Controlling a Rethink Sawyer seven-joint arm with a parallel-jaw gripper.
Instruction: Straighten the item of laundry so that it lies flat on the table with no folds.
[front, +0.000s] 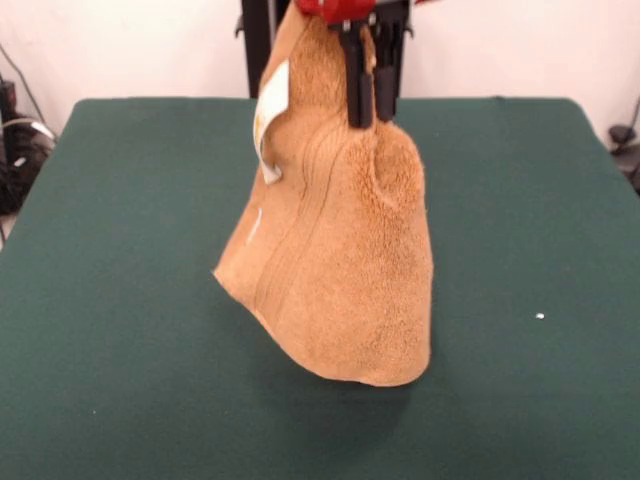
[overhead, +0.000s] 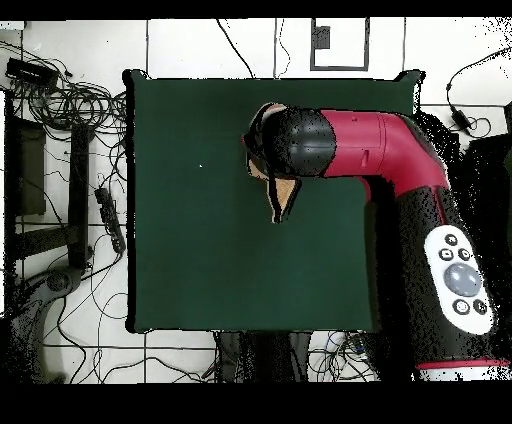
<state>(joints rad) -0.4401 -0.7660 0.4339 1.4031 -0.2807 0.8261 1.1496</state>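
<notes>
Front view: hand (front: 366, 112) pinched shut on towel (front: 340, 270) top, cloth hanging above table (front: 120, 300).

1. A large rectangular counter (front: 120, 300) covered in plain dark green felt-like cloth.
2. A tiny white speck (front: 540, 317) lies on it, off to one side.
3. The hanging orange-tan terry-cloth towel (front: 340, 280) has its lower edge at the cloth; contact unclear.

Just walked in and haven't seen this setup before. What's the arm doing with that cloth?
The gripper is shut on the orange-tan towel near its top and holds it up above the green table. The towel hangs in a draped cone, its white label tag showing. It is not yet laid flat.
</notes>
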